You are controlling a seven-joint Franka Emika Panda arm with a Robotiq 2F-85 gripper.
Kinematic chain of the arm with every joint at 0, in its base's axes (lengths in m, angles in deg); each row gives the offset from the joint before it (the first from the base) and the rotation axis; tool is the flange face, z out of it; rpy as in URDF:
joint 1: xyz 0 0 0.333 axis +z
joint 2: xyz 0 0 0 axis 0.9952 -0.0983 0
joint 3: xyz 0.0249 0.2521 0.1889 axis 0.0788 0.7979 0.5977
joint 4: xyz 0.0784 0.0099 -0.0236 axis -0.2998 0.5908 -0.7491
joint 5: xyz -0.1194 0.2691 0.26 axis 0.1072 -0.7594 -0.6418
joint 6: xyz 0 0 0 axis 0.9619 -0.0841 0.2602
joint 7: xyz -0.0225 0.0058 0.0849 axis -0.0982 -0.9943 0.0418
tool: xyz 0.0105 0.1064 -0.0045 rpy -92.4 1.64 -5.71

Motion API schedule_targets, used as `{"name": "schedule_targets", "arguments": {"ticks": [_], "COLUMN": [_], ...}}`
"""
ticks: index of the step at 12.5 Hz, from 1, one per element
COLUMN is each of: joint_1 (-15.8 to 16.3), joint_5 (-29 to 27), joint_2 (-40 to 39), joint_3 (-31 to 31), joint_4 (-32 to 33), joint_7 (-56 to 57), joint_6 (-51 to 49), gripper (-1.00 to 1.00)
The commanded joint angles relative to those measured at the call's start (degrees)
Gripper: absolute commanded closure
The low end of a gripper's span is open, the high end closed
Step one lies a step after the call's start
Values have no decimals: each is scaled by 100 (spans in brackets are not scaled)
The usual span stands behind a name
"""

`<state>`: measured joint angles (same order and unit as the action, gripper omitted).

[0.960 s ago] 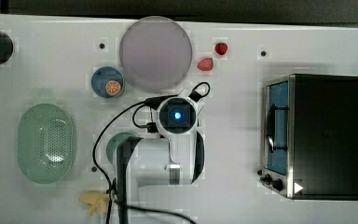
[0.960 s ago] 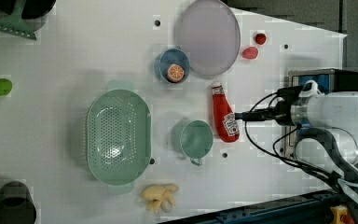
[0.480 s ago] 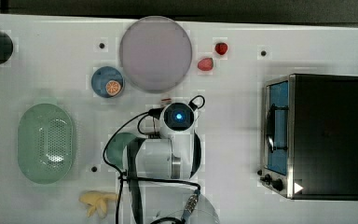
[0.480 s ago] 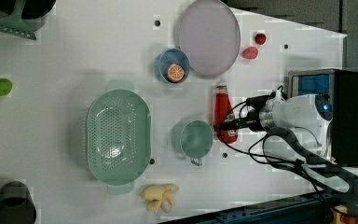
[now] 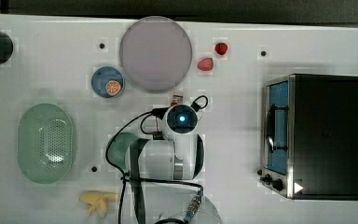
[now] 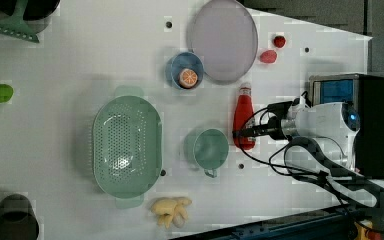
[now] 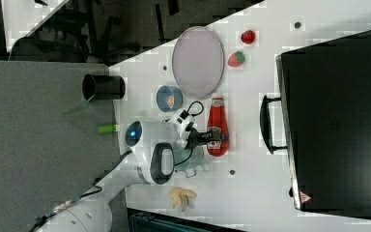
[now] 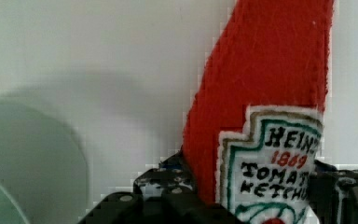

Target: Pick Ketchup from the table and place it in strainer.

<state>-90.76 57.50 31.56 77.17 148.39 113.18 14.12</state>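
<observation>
Reaches in from the left view's four o'clock corner, white forearm lying toward nine o'clock, wrist bent low. Gripper (image 6: pixel 238 134) pointed at nine o'clock there, at three o'clock in the right view. Black fingers (image 8: pixel 168 184) closed against either side of the Ketchup (image 6: pixel 243 112) at its label end.
</observation>
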Motion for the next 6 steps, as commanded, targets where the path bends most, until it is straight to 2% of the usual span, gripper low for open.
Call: {"name": "schedule_targets", "arguments": {"ticks": [1,6], "joint_1": [-1,6], "joint_5": [-34,-42], "joint_2": [511,1853], "joint_3": [-11,74], "joint_4": [-203,-765], "joint_7": [211,70], "joint_6": [-160,-2285], "gripper": [-24,-24]}}
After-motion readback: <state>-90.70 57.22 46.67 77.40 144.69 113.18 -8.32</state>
